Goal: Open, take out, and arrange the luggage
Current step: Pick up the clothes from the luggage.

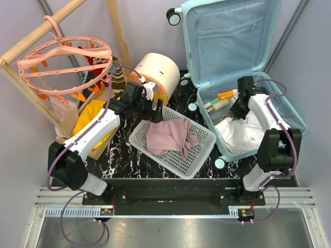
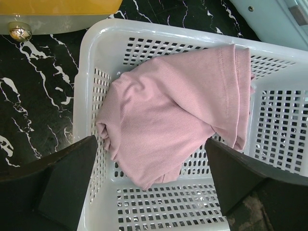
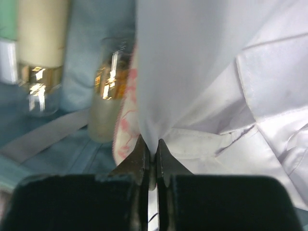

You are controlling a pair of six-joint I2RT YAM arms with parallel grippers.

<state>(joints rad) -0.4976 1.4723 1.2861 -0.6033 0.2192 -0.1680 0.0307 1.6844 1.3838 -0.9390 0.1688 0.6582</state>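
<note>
Right claw (image 3: 153, 144) clamped on a crumpled white cloth garment (image 3: 202, 72) inside the open mint-blue hard-shell luggage (image 1: 232, 31) at the black marbled surface's (image 1: 119, 150) far right; left claw (image 2: 151, 144) spread apart over a pink ribbed garment (image 2: 168, 120).

Bottles (image 1: 221, 103) and white cloth (image 1: 243, 135) crowd the open luggage (image 1: 227, 36).
</note>
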